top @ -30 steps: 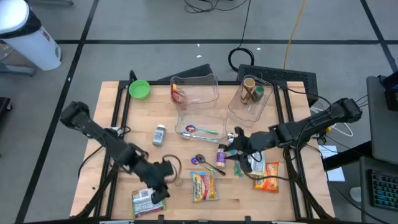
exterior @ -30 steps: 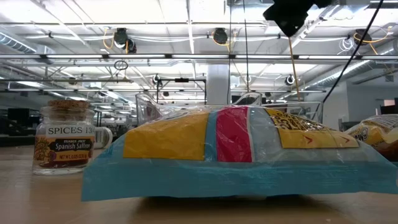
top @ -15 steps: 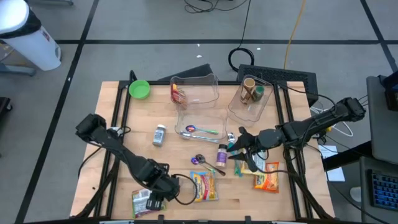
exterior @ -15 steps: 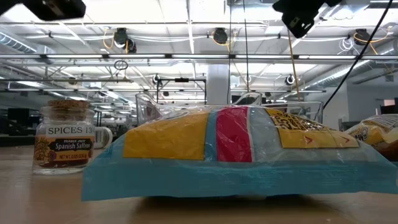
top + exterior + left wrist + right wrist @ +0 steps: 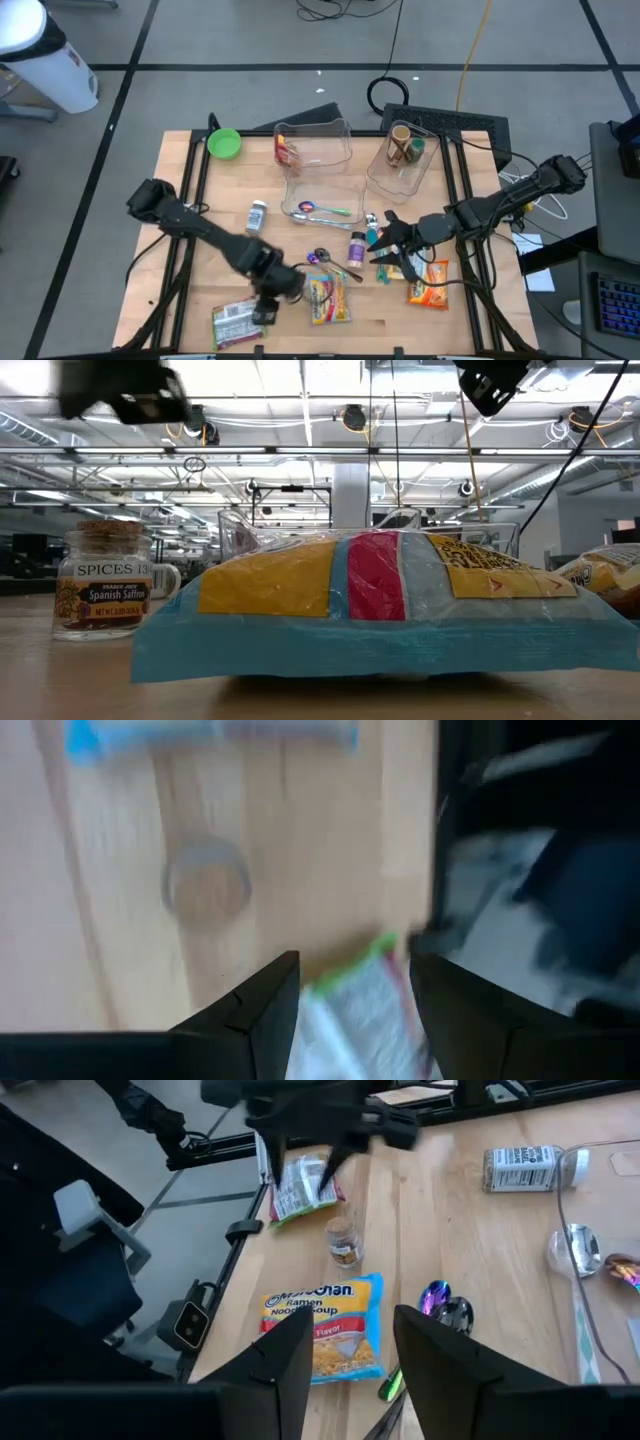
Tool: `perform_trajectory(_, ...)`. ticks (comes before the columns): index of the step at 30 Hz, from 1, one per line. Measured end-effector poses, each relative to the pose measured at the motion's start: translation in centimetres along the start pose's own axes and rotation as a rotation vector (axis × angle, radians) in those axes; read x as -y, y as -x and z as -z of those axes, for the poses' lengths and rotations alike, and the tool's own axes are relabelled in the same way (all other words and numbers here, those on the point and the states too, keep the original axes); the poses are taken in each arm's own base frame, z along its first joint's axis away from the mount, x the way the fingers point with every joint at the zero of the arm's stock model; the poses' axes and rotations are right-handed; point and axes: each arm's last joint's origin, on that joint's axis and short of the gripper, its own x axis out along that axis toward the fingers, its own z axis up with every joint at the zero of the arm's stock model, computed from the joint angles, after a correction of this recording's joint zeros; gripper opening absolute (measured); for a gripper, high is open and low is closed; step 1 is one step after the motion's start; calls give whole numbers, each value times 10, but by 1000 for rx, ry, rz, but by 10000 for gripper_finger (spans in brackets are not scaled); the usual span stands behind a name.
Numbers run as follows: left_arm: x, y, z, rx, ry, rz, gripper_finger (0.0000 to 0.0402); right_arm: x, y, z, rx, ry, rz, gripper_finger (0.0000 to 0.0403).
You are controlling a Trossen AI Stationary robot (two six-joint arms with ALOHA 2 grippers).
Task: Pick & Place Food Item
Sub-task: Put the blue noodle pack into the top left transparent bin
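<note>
A yellow, red and blue ramen packet (image 5: 328,300) lies flat near the table's front edge; it also shows in the low view (image 5: 380,605). A small spice jar (image 5: 345,1240) stands just left of it, seen also in the low view (image 5: 103,585). A green and white packet (image 5: 235,322) lies flat at the front left. My left gripper (image 5: 264,310) is open above that packet's right end, which shows between its fingers in the left wrist view (image 5: 355,1005). My right gripper (image 5: 385,245) is open and empty over the table's middle right.
A green bowl (image 5: 224,143) and two clear containers (image 5: 315,150) (image 5: 405,160) stand at the back. Spoons (image 5: 320,210), a small can (image 5: 257,217), a small bottle (image 5: 357,245) and an orange packet (image 5: 428,283) lie around the middle and right.
My left arm has swung toward the table's right, and its gripper has stayed by the green and white packet's right end. In the low view the left arm has come into the top left and moved right. The things on the table have not moved.
</note>
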Motion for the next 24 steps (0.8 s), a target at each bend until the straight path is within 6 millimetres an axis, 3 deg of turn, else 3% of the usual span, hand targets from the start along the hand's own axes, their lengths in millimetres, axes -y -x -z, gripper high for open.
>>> perform_trajectory(6,-40,23,-38,197,97,90,200,0,0,0,1,-4,2,132)
perform_trajectory(10,-64,30,-48,235,123,82,200,0,0,0,0,-34,1,132)
perform_trajectory(15,-82,8,-57,167,163,123,200,0,0,-1,1,-47,1,132)
perform_trajectory(24,-94,-28,-65,90,178,157,200,0,0,-1,2,-52,2,132)
